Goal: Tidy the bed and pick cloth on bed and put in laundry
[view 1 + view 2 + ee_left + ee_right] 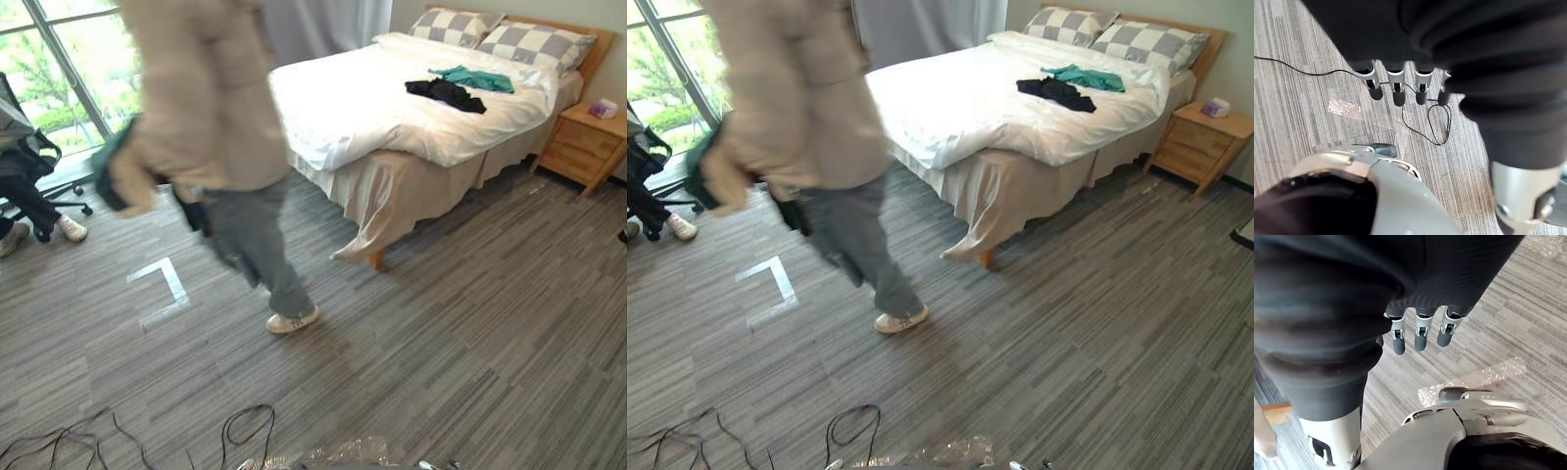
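A bed [382,108] with a white duvet and two checked pillows [534,44] stands across the room at the upper right. On the duvet near the pillows lie a black cloth [446,94] and a teal cloth [478,78], side by side and touching. My left hand [1396,85] hangs over the striped floor with its fingers relaxed and holds nothing. My right hand [1420,330] hangs the same way over the floor, fingers straight, nothing in it.
A person [211,137] in a beige top walks across the floor between me and the bed, carrying something dark. A wooden nightstand [586,145] stands right of the bed. White tape [162,284] marks the floor. Another person sits on an office chair [29,171] by the window.
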Available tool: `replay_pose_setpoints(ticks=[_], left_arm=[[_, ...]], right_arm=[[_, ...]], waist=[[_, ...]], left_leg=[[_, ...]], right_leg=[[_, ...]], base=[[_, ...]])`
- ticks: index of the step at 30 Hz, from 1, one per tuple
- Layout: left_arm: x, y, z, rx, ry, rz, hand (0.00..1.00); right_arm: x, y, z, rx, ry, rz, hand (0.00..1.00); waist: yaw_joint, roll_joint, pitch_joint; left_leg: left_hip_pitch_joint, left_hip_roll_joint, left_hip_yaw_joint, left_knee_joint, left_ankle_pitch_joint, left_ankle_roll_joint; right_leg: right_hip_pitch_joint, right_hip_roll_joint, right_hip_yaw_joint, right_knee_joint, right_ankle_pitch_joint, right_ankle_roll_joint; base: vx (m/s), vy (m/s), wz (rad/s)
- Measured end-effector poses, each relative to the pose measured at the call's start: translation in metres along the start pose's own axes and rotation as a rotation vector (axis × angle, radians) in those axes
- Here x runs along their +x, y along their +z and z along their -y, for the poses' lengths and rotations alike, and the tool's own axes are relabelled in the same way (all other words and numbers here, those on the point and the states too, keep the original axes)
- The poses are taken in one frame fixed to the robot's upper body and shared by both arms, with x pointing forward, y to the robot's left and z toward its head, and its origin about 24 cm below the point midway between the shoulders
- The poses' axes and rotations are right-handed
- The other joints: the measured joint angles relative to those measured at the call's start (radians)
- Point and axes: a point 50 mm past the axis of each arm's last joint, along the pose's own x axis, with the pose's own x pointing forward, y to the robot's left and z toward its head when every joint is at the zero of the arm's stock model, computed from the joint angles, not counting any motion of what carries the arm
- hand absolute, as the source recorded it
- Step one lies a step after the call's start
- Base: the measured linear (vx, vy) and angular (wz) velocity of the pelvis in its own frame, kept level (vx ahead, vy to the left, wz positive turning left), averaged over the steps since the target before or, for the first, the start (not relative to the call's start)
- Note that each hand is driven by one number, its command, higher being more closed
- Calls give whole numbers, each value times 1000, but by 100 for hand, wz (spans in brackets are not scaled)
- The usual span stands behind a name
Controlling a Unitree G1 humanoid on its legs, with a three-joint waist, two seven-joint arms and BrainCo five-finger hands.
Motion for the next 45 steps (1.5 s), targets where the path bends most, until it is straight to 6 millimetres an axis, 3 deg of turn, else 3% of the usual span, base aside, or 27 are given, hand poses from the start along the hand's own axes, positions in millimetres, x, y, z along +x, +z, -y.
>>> replay_pose_setpoints(ticks=[26, 29, 31, 33, 34, 35, 38, 40, 42, 43, 44, 45], left_arm=[[0, 2, 0, 51, 5, -4, 0], [1, 7, 1, 81, 0, 4, 0], [1, 11, -1, 92, 5, 10, 0], [1, 13, -2, 105, 9, 13, 0], [2, 15, -2, 107, 13, 13, 0], [2, 17, -4, 112, 23, 13, 0], [2, 22, -3, 155, 29, 30, 0], [3, 25, -1, 172, 30, 39, 0], [3, 29, -1, 171, 31, 47, 0], [3, 29, -2, 172, 35, 46, 0], [3, 29, -2, 173, 36, 45, 0], [4, 26, 5, 175, 19, 43, 0]], right_arm=[[1, 1, -1, 43, -4, 0, 0], [1, 2, -1, 115, -21, 4, 0], [1, 4, -4, 196, -36, 15, 0], [2, 9, -5, 244, -38, 29, 0], [2, 9, -6, 264, -38, 32, 0], [2, 8, -8, 298, -39, 32, 0], [0, 0, -7, 349, -48, 15, 0], [0, -1, -6, 376, -52, 15, 0], [-1, -6, -5, 408, -59, 3, 0], [-2, -10, -4, 414, -62, -9, 0], [-4, -17, -4, 412, -62, -28, 0], [-5, -22, 2, 403, -70, -39, 0]], waist=[[0, -6, 22], [-2, -10, 24], [-14, -20, 44], [-27, -21, 69], [-27, -25, 82], [-27, -23, 96], [-34, -20, 101], [-32, -12, 107], [-33, -18, 140], [-33, -22, 150], [-34, -23, 155], [-47, -8, 154]], left_leg=[[2, 2, 12, -2, -7, 4], [-20, 6, 49, -1, -20, 12], [-10, 1, 86, 6, -31, 19], [5, 17, 132, 38, -41, 33], [12, 23, 144, 57, -55, 31], [21, 43, 163, 101, -90, 13], [22, 143, 195, 204, -183, -50], [19, 190, 216, 226, -205, -84], [43, 218, 233, 255, -238, -149], [67, 227, 238, 273, -258, -181], [98, 240, 238, 289, -277, -204], [135, 289, 241, 296, -301, -196]], right_leg=[[6, 3, 11, -7, -9, 4], [-102, -8, 35, 133, -77, 7], [-206, -44, 43, 354, -152, 55], [-288, -81, -11, 534, -162, 71], [-303, -102, -44, 582, -174, 62], [-323, -131, -88, 626, -209, 47], [-365, -132, -120, 542, -214, 43], [-438, -152, -126, 442, -156, 50], [-509, -217, -128, 294, -22, 80], [-516, -249, -119, 276, -1, 84], [-522, -272, -104, 291, 2, 85], [-559, -262, -103, 436, 69, 56]], base=[[-21, 1, -1], [73, 26, -33], [119, 32, -42], [85, 7, -53], [97, -40, -69], [144, -103, -67], [197, -171, -51], [263, -243, -37], [355, -320, -27], [376, -342, -12], [571, -495, -6], [526, -424, 8]])
